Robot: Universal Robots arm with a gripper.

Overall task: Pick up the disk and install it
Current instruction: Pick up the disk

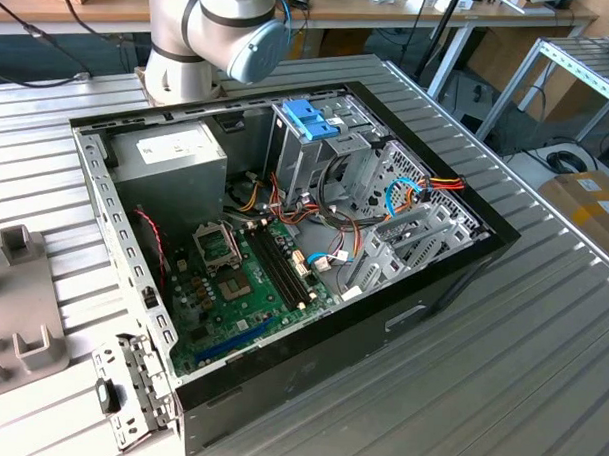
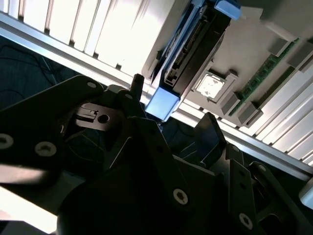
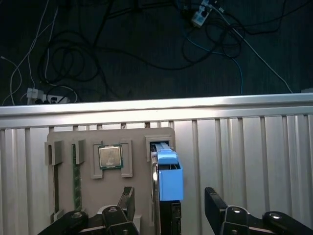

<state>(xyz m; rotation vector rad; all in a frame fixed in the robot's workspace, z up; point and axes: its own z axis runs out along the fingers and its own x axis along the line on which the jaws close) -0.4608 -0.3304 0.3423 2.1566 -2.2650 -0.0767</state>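
Between wide-open jaws of black gripper (image 3: pixel 171 201), touching neither — flat grey-metal disk (image 3: pixel 169 178) in blue plastic frame, on edge in grey holder plate (image 3: pixel 139 161). Exterior view — open black computer case (image 1: pixel 427 292).

The desk (image 1: pixel 541 326) is made of ribbed metal slats with a dull sheen. The computer case (image 1: pixel 411 317) is clad outside in black, faintly glossy panels, and bare grey sheet metal is seen within. Its drive-cage handle (image 1: pixel 310 118) is moulded in smooth blue plastic. In the first wrist view, the disk (image 3: pixel 169 181) is edged in similar blue plastic, the tray (image 3: pixel 139 166) is formed of matt grey plastic, and the fingers (image 3: pixel 215 205) are finished in matt black.
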